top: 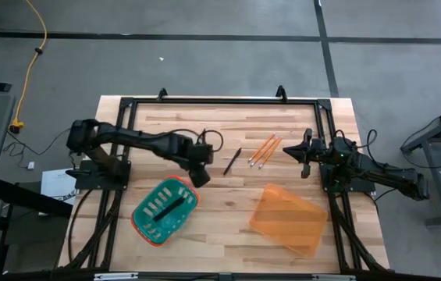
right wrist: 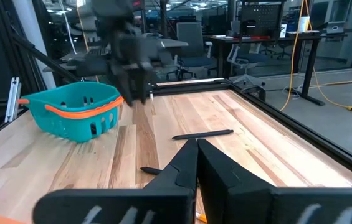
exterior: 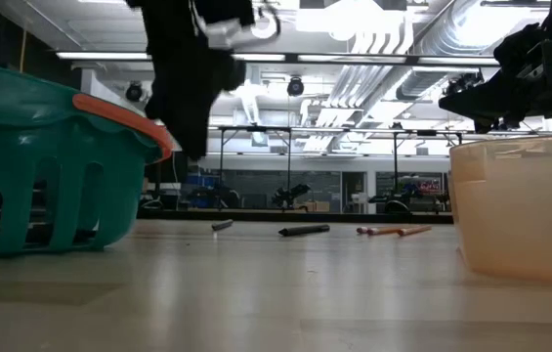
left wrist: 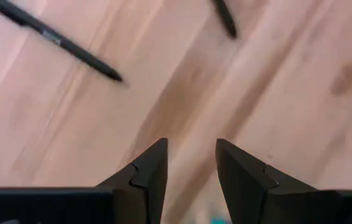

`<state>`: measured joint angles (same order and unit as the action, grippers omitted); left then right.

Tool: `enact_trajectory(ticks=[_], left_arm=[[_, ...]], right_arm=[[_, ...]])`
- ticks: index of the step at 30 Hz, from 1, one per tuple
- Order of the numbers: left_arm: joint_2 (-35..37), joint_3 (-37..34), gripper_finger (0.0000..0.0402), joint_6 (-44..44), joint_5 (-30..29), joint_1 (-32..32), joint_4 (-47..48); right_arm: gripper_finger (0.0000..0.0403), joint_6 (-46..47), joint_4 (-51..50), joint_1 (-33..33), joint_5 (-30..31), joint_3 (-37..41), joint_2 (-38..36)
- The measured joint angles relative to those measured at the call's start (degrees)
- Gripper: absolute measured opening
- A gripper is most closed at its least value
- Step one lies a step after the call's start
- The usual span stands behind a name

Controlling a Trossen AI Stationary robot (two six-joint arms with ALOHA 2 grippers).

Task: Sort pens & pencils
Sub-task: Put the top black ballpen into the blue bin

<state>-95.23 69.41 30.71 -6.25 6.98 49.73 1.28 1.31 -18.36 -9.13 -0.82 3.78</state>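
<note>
Left gripper (top: 201,178), fingers slightly parted and empty, hangs above the tabletop beside the teal basket (top: 146,221); nearest loose black pen (top: 232,161) lies just beyond toward the pencils (top: 264,151), long axis diagonal; right gripper (top: 304,154), closed and empty, waits beside the pencils.

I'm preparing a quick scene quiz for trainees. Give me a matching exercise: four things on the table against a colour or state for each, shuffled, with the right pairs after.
Things:
1. basket
2. tray
3. pencils
4. left gripper

Descriptions:
A. clear orange, nothing seen in it
B. fingers apart, holding nothing, above bare wood near the basket
C. teal, with dark pens inside
D. orange, lying together on the wood by a loose black pen

Pairs: 1-C, 2-A, 3-D, 4-B
</note>
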Motion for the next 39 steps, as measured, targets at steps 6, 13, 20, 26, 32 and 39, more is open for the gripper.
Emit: enact_trajectory(ticks=[6, 13, 20, 26, 32, 39], left_arm=[[-4.18, -1.67, 0.0124, -3.07, 1.67, 7.72, -4.58], [-10.30, -1.60, 0.0126, -3.50, 5.18, 13.75, -9.18], [-11.53, -1.56, 0.0151, -5.43, 1.65, 15.26, -11.51], [-12.84, -1.51, 0.0174, -6.60, 0.85, 15.96, -14.71], [-15.44, -1.48, 0.0166, -8.40, -0.94, 15.94, -16.46], [-15.59, -1.47, 0.0130, -9.79, -0.84, 15.87, -16.94]], right_arm=[[0.0000, 0.00, -0.01, 0.01, -0.02, 0.01, 0.69], [0.0000, 0.00, 0.01, 0.01, 0.00, 0.00, 0.71], [0.0000, 0.01, 0.01, 0.01, -0.02, 0.01, 0.73], [0.0000, 0.00, 0.01, 0.00, -0.04, 0.02, 0.71], [0.0000, 0.00, 0.01, 0.01, -0.02, 0.02, 0.69], [0.0000, 0.00, 0.01, 0.01, -0.01, 0.02, 0.73]])
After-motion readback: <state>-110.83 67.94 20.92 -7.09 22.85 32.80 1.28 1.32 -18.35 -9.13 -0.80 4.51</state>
